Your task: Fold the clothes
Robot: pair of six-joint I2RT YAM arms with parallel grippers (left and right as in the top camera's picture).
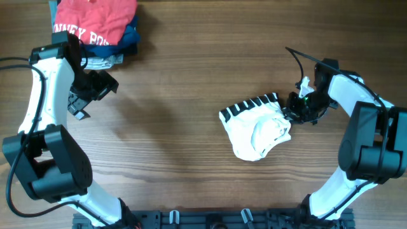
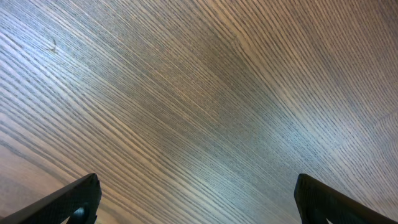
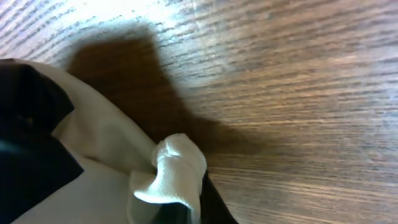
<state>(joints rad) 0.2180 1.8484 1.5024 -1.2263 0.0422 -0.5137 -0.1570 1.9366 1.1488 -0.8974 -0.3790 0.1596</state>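
The clothes point(image 1: 261, 130), a white T-shirt, lie crumpled in a heap right of the table's middle, with a black-striped patch point(image 1: 251, 105) along the far edge. My right gripper point(image 1: 297, 109) is at the heap's right edge, shut on a fold of the white fabric. In the right wrist view that fold point(image 3: 177, 168) bulges out from between the jaws of the right gripper point(image 3: 193, 208), and dark cloth point(image 3: 31, 124) fills the left side. My left gripper point(image 1: 89, 95) hovers open at the far left, well away from the shirt. The left wrist view shows only bare wood between its fingertips point(image 2: 81, 196).
A pile of folded garments sits at the table's back left corner: a red one with white lettering point(image 1: 95, 22) on top, navy point(image 1: 130, 38) and pale ones beneath. It lies just behind the left arm. The arm bases stand at the front edge.
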